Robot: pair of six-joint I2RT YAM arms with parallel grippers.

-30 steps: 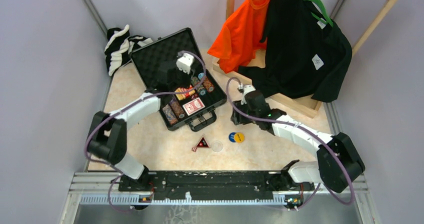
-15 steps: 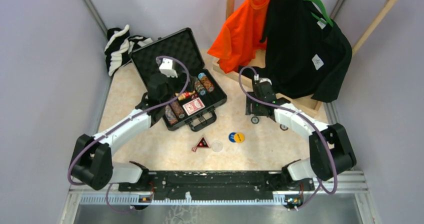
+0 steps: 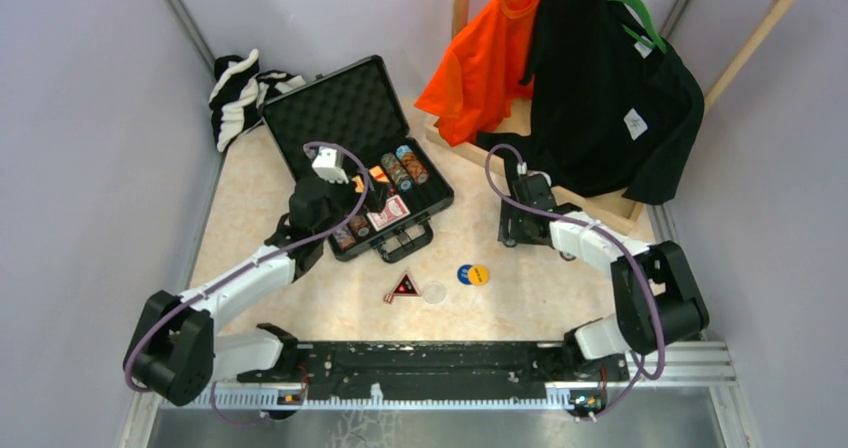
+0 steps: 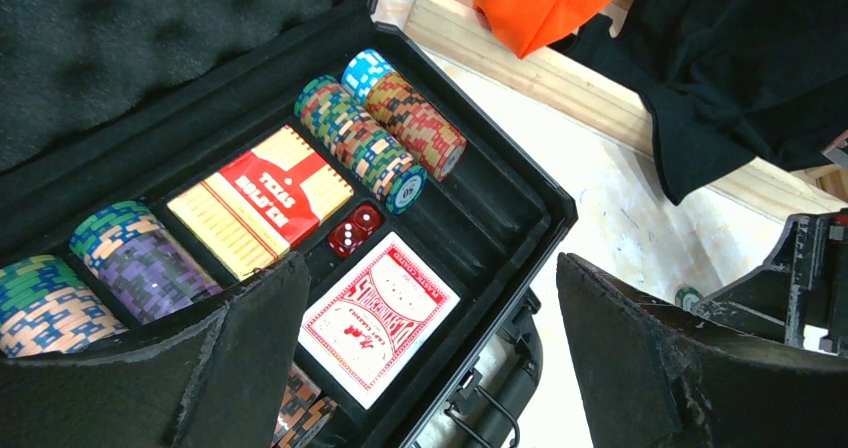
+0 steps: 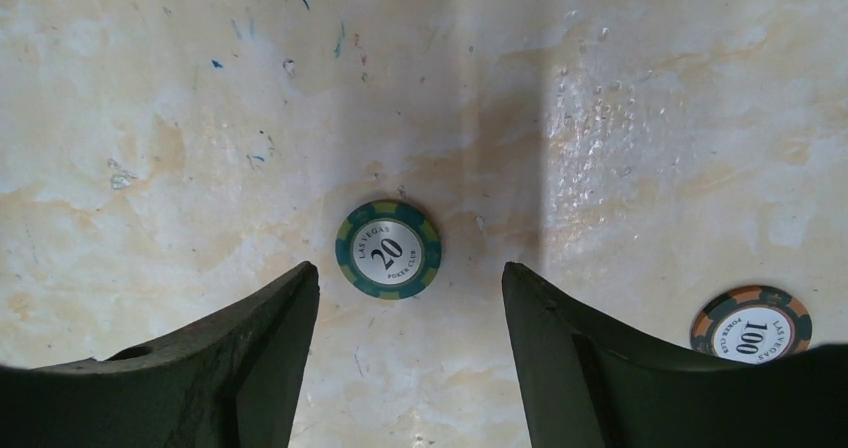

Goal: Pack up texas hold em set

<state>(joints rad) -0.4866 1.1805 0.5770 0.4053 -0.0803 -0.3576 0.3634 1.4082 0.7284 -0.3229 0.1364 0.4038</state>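
Note:
The black briefcase (image 3: 300, 118) lies open, its trays holding rows of poker chips (image 4: 375, 148), a red card deck (image 4: 380, 315) and red dice (image 4: 355, 230). My left gripper (image 3: 335, 218) hangs open and empty over the case's front left part; in the left wrist view the left gripper (image 4: 430, 268) has the deck between its wide jaws. My right gripper (image 5: 410, 288) is open just above the floor, straddling a green "20" chip (image 5: 388, 249). An orange "100" chip (image 5: 750, 325) lies to its right. A black-red triangle (image 3: 403, 287), a clear disc (image 3: 434, 292) and blue and yellow discs (image 3: 473, 274) lie in front of the case.
A striped cloth (image 3: 240, 93) lies at the back left by the wall. An orange shirt (image 3: 490, 58) and a black shirt (image 3: 610, 98) hang on a wooden rack whose base (image 3: 590, 203) runs just behind my right gripper. Grey walls close in both sides.
My left gripper pulled back from over the case's middle toward its front left and opened wide. My right gripper shifted right toward the rack, lowered over the green chip and opened.

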